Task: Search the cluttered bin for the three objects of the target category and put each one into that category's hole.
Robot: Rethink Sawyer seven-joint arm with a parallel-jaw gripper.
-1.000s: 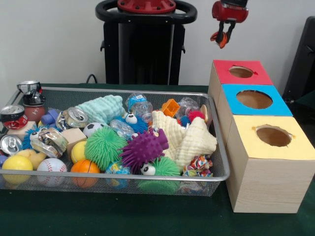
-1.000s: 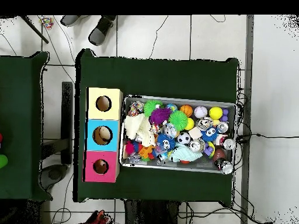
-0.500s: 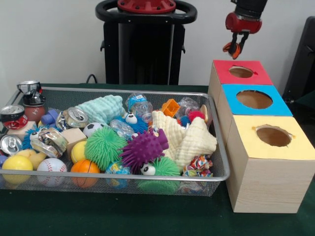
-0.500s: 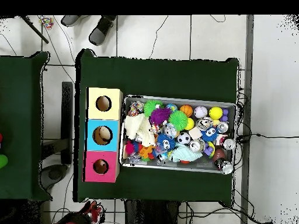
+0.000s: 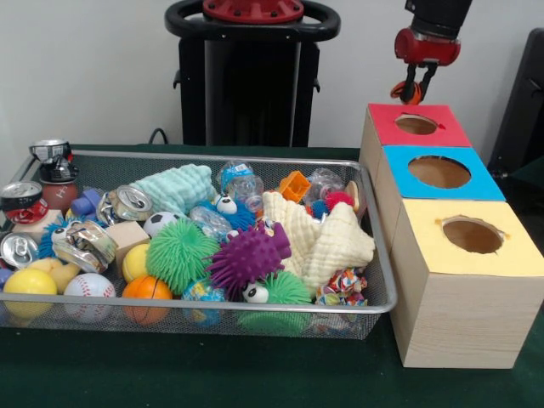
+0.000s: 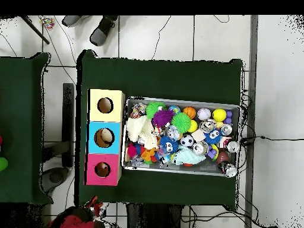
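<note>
My gripper (image 5: 409,88) hangs in the air above the far edge of the red box (image 5: 416,125), just behind its round hole (image 5: 416,124). I see an orange object held in it. In the overhead view the gripper (image 6: 92,206) shows below the red box (image 6: 103,170), off the table's edge. The wire bin (image 5: 374,255) holds a jumble: crushed cans (image 5: 20,198), balls such as a baseball (image 5: 88,287), spiky rubber toys like the purple one (image 5: 248,257), and folded cloths (image 5: 319,238).
Three boxes stand in a row right of the bin: red, blue (image 5: 439,172) and yellow (image 5: 470,235), each with a round hole on top. A black stand (image 5: 252,76) rises behind the bin. A person's shoes (image 6: 102,29) show at the overhead view's top edge.
The gripper has moved right and a little lower, from left of the red box to above its far edge. The bin's contents have not shifted.
</note>
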